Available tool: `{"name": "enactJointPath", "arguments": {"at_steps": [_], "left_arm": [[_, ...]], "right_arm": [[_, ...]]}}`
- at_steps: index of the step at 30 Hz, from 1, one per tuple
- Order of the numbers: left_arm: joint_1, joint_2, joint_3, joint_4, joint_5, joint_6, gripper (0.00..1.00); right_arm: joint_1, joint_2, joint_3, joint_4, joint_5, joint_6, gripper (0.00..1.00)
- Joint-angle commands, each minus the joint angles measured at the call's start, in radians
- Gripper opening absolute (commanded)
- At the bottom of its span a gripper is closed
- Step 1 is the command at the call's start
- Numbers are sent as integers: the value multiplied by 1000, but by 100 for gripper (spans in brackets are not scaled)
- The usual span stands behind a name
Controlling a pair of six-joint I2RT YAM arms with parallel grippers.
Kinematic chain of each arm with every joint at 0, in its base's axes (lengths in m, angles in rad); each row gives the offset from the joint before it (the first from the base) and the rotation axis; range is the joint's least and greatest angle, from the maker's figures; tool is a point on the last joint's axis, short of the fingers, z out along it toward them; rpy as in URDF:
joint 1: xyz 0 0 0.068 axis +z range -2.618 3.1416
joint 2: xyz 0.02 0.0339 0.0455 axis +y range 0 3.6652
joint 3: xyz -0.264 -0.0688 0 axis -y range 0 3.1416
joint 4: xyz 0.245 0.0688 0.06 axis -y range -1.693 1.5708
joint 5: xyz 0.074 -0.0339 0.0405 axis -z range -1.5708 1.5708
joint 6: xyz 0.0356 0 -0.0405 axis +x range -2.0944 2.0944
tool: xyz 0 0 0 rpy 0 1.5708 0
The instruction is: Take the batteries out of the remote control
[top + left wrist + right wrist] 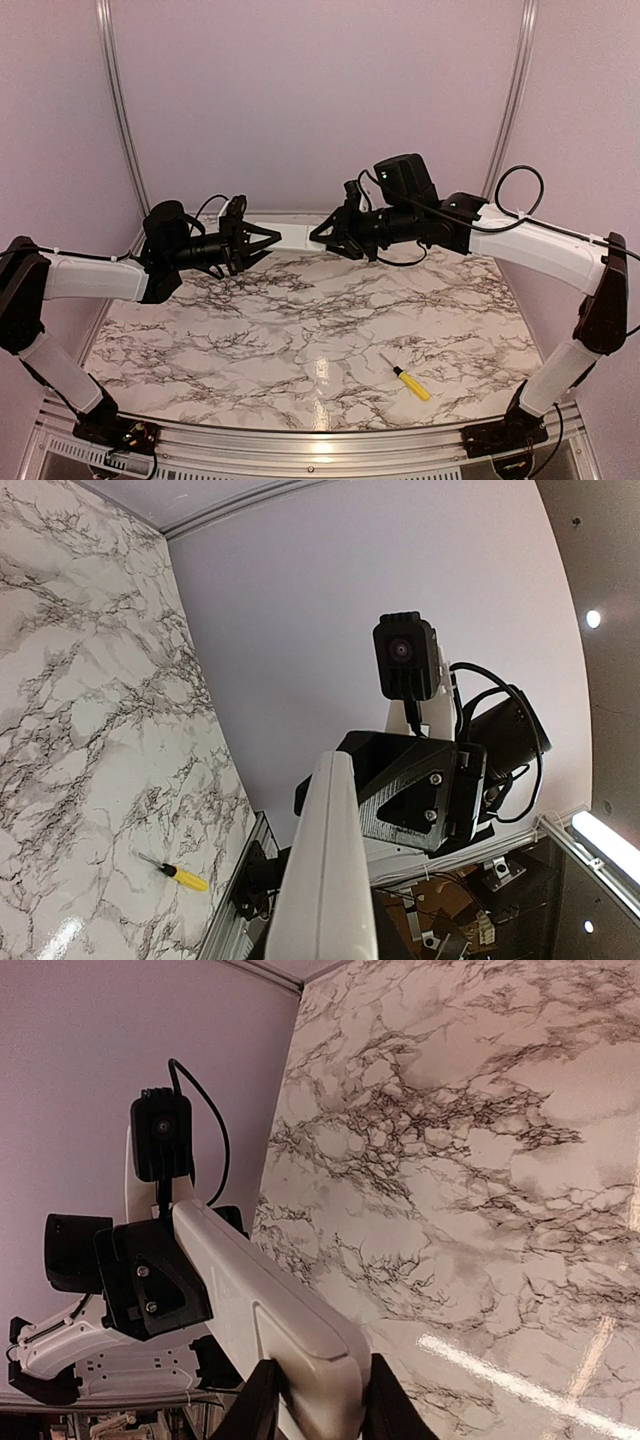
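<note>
The remote control (293, 236), a slim white bar, hangs level in the air above the back of the table, held at both ends. My left gripper (262, 241) is shut on its left end; in the left wrist view the remote control (325, 870) runs up from the bottom edge and hides my own fingers. My right gripper (318, 1415) is shut on the other end, with a black finger (258, 1405) against each side of the remote control (250, 1290). A closed cover panel outline shows on that end. The batteries are hidden.
A yellow-handled screwdriver (411, 381) lies on the marble table top (300, 340) at the front right, also seen in the left wrist view as the screwdriver (180, 876). A metal frame rail (120, 110) and pale walls enclose the table.
</note>
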Motion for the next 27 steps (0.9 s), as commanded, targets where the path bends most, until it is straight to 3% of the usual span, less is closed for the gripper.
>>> {"name": "enactJointPath", "arguments": {"at_steps": [1,27], "left_arm": [[-21,-10,25,-35,26,19,0],[-4,-5,38,-56,62,41,0]], "right_arm": [[9,-15,11,50,-15,-7,24],[8,-54,-23,36,16,26,23]]}}
